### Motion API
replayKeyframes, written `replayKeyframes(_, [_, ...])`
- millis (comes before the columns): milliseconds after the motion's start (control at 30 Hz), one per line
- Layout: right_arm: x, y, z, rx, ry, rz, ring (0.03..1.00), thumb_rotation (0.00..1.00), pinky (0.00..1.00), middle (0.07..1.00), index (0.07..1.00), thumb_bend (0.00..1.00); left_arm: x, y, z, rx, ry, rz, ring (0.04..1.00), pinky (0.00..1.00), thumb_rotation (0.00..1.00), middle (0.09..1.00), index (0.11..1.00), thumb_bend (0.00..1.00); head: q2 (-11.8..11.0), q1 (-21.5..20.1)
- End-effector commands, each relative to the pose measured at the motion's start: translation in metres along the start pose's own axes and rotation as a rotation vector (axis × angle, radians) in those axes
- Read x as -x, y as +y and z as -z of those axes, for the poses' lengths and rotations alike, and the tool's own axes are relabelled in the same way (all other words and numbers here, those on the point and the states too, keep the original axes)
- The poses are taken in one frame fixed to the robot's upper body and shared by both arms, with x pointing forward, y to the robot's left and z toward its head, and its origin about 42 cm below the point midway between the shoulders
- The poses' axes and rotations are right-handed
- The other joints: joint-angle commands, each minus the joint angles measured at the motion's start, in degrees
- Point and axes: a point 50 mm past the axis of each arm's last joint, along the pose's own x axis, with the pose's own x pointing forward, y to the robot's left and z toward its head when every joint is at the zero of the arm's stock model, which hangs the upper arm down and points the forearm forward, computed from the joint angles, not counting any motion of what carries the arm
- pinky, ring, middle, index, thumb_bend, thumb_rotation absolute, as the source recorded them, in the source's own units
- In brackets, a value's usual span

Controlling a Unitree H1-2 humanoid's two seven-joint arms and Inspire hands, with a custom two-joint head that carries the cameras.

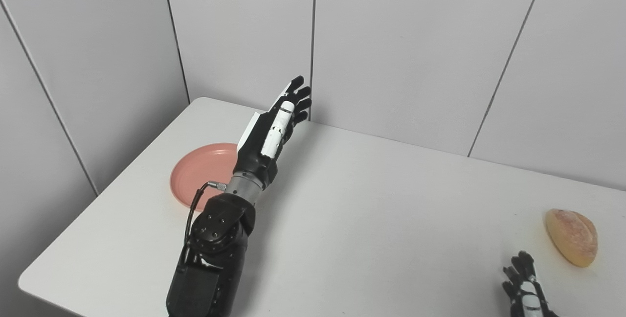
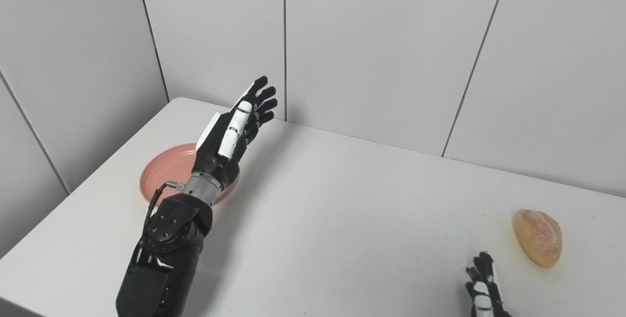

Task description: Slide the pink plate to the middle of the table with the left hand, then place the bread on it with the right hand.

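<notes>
The pink plate point(image 1: 198, 172) lies flat on the left part of the white table point(image 1: 371, 209); my forearm hides its right side. Raised above the plate's far right edge, my left hand point(image 1: 276, 126) is open, its fingers stretched out toward the back wall and holding nothing. A golden-brown bread roll point(image 1: 572, 237) rests near the table's right edge. My right hand point(image 1: 525, 285) shows only partly at the bottom right, just in front and to the left of the bread, fingers apart and not touching it.
Grey wall panels point(image 1: 401, 48) close off the table at the back and on the left. The table's front left corner point(image 1: 24, 278) is in view.
</notes>
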Motion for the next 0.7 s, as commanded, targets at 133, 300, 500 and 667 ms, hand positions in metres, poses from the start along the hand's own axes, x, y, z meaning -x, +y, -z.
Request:
replayKeyframes(133, [-0.005,-0.003,-0.013,0.002,-0.051,-0.009,1.0,1.0,1.0,1.0,1.0,0.16,-0.02,0.024,-0.024,-0.038,-0.08,-0.011,0.933,0.93,1.0,0.94,0.92,0.37,0.2,0.8])
replayKeyframes(300, [-0.006,-0.004,-0.012,-0.004,-0.053,-0.016,1.0,1.0,1.0,1.0,1.0,0.15,-0.026,0.04,-0.026,-0.002,-0.058,-0.048,0.938,0.93,1.0,0.937,0.915,0.37,0.0,1.0])
replayKeyframes(500, [-0.007,-0.005,-0.011,-0.003,-0.059,-0.009,1.0,1.0,1.0,1.0,1.0,0.14,-0.028,0.059,-0.024,0.017,-0.032,-0.125,0.927,0.92,1.0,0.925,0.904,0.37,-0.9,1.3])
replayKeyframes(667, [-0.007,-0.006,-0.009,-0.019,-0.038,-0.008,1.0,1.0,1.0,1.0,1.0,0.16,-0.027,0.078,-0.021,0.018,-0.032,-0.154,0.918,0.9,1.0,0.918,0.897,0.37,-1.2,1.5])
